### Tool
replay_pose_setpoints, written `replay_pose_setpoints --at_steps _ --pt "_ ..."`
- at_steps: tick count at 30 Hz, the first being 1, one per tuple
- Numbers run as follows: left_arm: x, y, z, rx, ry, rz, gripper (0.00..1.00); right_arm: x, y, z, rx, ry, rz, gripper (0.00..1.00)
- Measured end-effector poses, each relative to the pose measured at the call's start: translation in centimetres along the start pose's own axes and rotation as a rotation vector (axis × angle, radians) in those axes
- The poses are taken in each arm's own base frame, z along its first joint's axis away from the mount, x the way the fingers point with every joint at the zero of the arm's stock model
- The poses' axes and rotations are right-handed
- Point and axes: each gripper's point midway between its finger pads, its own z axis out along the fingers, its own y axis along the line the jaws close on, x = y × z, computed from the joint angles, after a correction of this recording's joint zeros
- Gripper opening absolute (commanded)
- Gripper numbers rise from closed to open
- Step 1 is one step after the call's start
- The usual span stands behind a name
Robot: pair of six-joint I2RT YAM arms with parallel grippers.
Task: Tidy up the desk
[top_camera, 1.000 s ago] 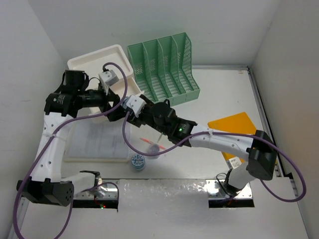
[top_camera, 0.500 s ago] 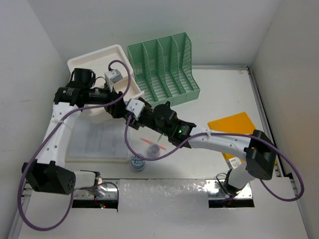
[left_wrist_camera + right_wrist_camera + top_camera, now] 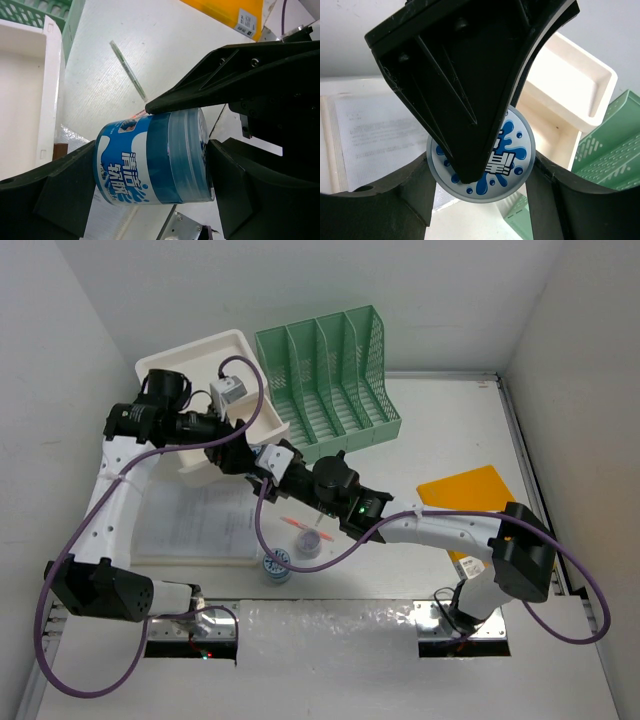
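A blue tub [image 3: 130, 165] with white lettering hangs in the air between both grippers, above the white desk [image 3: 440, 420]. My left gripper [image 3: 152, 160] is shut on it end to end, one finger on its base and the other on its lid. My right gripper [image 3: 480, 170] is shut on the tub's round sides. The splash-printed lid [image 3: 517, 152] faces the right wrist camera, partly covered by a left finger [image 3: 470, 90]. From above, the two grippers [image 3: 252, 460] meet beside the white box, and the tub itself is hidden.
A second blue tub [image 3: 277, 565] stands near the front edge, with a pink pen [image 3: 298, 525] beside it. Papers in a clear sleeve [image 3: 195, 525] lie left. A white box [image 3: 215, 365] and green mesh rack [image 3: 325, 370] stand behind. A yellow folder [image 3: 465, 495] lies right.
My left gripper has barely moved, and its jaws have narrowed onto the tub's ends. The right gripper has kept its hold and shifted only slightly.
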Motion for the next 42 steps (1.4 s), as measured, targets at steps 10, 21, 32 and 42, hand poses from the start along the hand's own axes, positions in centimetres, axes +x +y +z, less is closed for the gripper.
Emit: replay_pose_setpoints --at_steps 10,21,32,42 --pt "-2.4 4.6 -2.2 -0.323 -0.022 0.07 0.0 -1.9 -1.9 -0.2 0.061 -0.011 -0.011 0.99" --pt "-5.5 14.8 -2.3 -0.674 -0.056 0.093 0.09 -3.7 -4.5 -3.9 0.147 0.001 0.001 0.99" --pt "-4.4 15.3 2.9 -0.709 0.031 0.164 0.93 0.5 -4.5 -7.3 0.178 0.187 0.049 0.99" --pt "-6.7 15.2 1.3 -0.76 -0.018 0.182 1.0 7.6 4.7 -8.1 -0.243 0.388 0.066 0.99"
